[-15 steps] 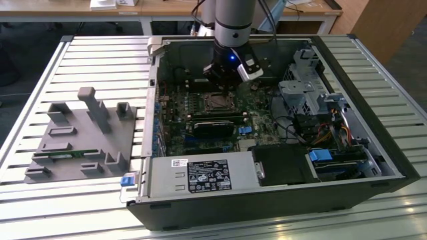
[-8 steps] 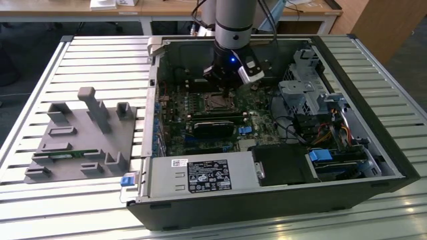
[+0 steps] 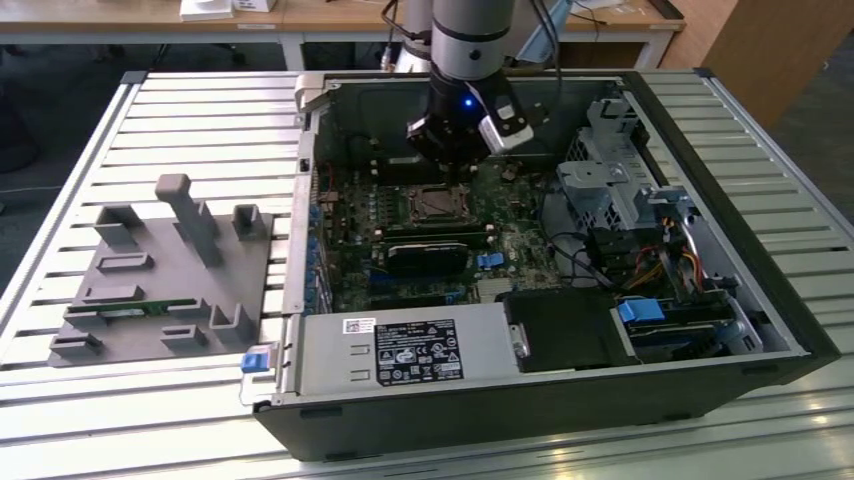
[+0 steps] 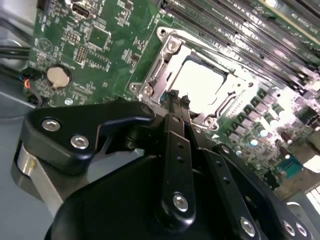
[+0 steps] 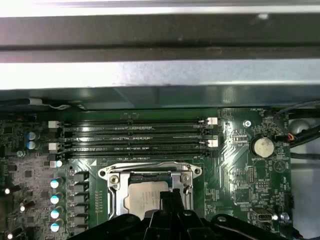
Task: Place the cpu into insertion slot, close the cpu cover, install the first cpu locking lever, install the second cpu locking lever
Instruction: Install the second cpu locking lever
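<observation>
The arm reaches down into the open computer case point(image 3: 747, 330), and its gripper point(image 4: 178, 102) hangs just above the insertion slot point(image 5: 150, 172) on the green motherboard point(image 4: 90, 50). The fingertips point(image 4: 173, 96) look pressed together with nothing between them, so I would call the gripper closed and empty. The cpu point(image 4: 200, 82) already lies flat in the slot, its dull silver top catching the light in both wrist views. The cpu cover point(image 4: 165, 55) appears to be folded down around it as a silver frame, though I cannot tell whether it is fully seated, and I cannot tell whether either locking lever is latched. So the placing looks done, the cover probably done, and the levers are the open question. Beside the slot run the long black memory slots point(image 5: 135, 135), and a coin cell battery point(image 5: 261, 146) sits further off on the board. The case rests on a slatted metal bench point(image 3: 200, 110), with a grey parts fixture point(image 3: 160, 280) lying on it towards the exterior view's left, and wooden desks point(image 3: 334, 20) stand behind
</observation>
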`<state>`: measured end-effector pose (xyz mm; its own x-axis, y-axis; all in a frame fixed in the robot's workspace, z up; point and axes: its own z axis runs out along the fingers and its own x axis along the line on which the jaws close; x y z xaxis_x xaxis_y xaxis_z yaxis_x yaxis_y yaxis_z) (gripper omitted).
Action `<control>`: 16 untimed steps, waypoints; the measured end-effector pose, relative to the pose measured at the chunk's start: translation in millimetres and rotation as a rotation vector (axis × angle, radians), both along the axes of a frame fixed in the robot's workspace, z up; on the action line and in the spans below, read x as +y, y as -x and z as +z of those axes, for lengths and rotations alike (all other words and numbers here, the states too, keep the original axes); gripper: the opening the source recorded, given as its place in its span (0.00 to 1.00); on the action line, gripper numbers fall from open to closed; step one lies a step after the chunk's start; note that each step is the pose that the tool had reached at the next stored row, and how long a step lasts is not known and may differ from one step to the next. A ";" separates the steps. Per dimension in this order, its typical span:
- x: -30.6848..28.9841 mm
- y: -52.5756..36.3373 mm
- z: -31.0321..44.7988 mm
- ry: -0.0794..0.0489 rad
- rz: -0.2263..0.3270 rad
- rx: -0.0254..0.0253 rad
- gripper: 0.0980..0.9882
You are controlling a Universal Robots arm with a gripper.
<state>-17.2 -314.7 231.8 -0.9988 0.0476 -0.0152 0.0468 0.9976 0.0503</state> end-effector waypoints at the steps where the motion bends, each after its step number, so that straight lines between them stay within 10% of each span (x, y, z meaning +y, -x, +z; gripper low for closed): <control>1: -0.1 0.0 0.6 0.000 0.000 0.0001 0.01; 16: -27.6 0.2 0.5 0.000 0.000 0.0001 0.01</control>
<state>-17.4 -342.3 232.4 -0.9987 0.0477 -0.0152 0.0469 0.9976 0.0504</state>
